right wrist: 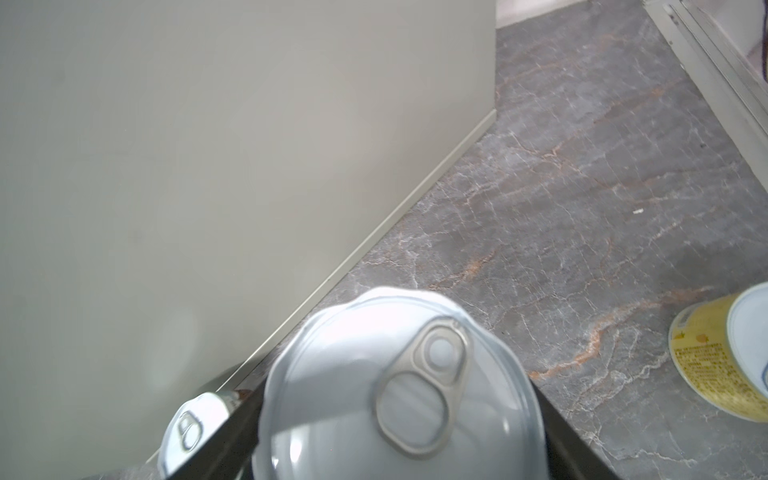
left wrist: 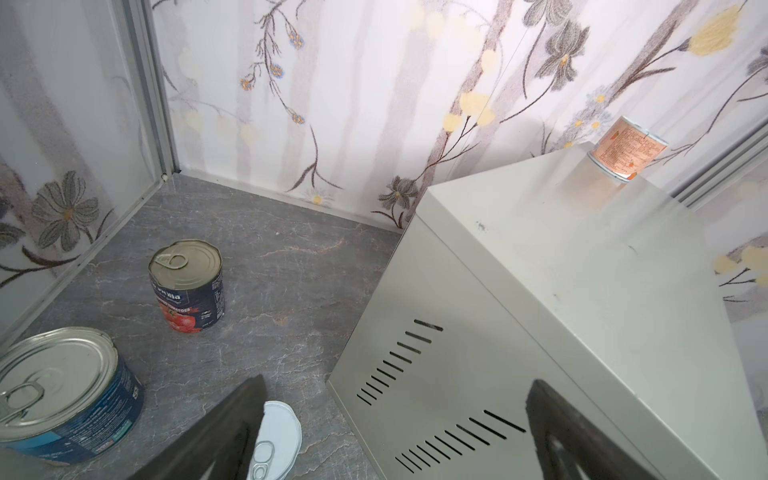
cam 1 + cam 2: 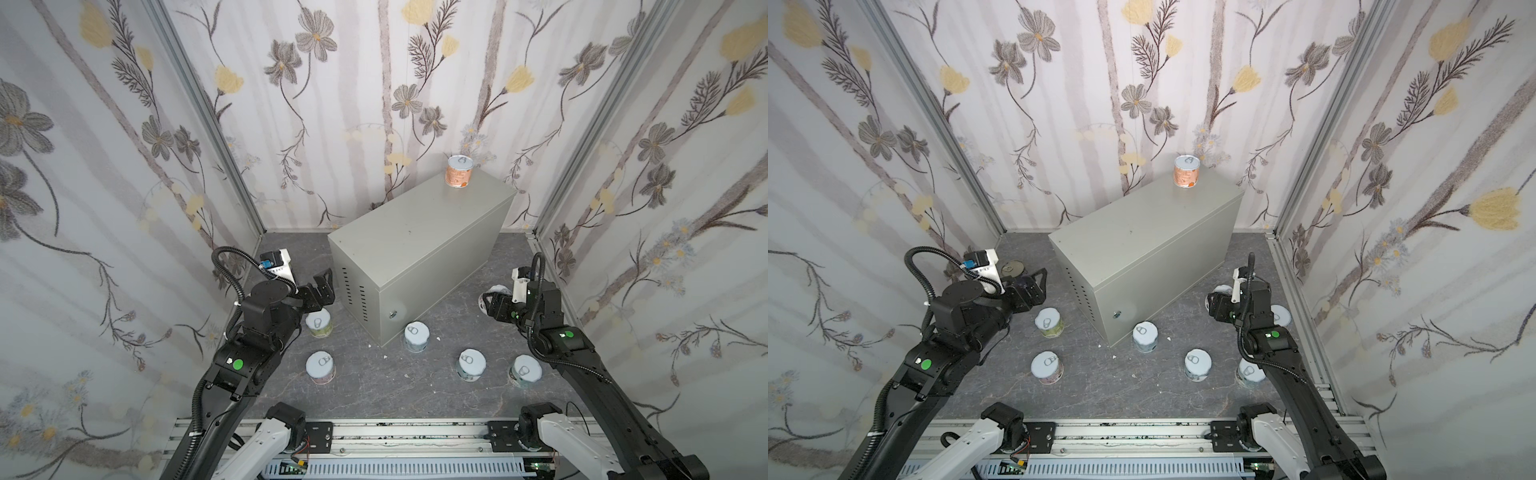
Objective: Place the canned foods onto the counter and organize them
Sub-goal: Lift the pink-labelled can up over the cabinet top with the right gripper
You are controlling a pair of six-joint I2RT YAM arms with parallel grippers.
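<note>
Mainly a clearance risk: can in the right jaws, tight against the counter wall

Right gripper (image 3: 489, 302) is clamped on a white-lidded short can (image 1: 374, 395), one finger on each side of its body. It sits low, just beside the long side of the counter (image 3: 419, 249). Left gripper (image 3: 325, 288) hangs empty with jaws wide apart, near the vented end of the counter and a green-label can (image 3: 319, 324).

Likely failure modes:
- The lift runs up a tall wall. With too little pull-back, the can or a finger clips the top edge and the can twists out of the grip.
- Only the orange-label can (image 3: 459, 171) is up there, upright near the far corner by the back wall. A drop-off close to it could shove it over the edge.
- Right forearm runs right by a short can (image 3: 525, 371) on the floor (image 3: 374, 395). A low swing would tip it.
- Left fingers sit close to the vent slots, so any drift scrapes the cabinet.

Not readable:
- The held can's label and base are out of sight. Cannot tell whether it is off the floor.
- Yellow-label can (image 1: 715, 357) is cut off at the frame edge and sits mostly behind the right arm in a top view.
- Navy-red tomato can (image 2: 187, 286) and blue wide can (image 2: 62, 395) are legible only in the left wrist view. From above the left arm covers them, bar one metal lid.
- Full can count can't be confirmed.
</note>
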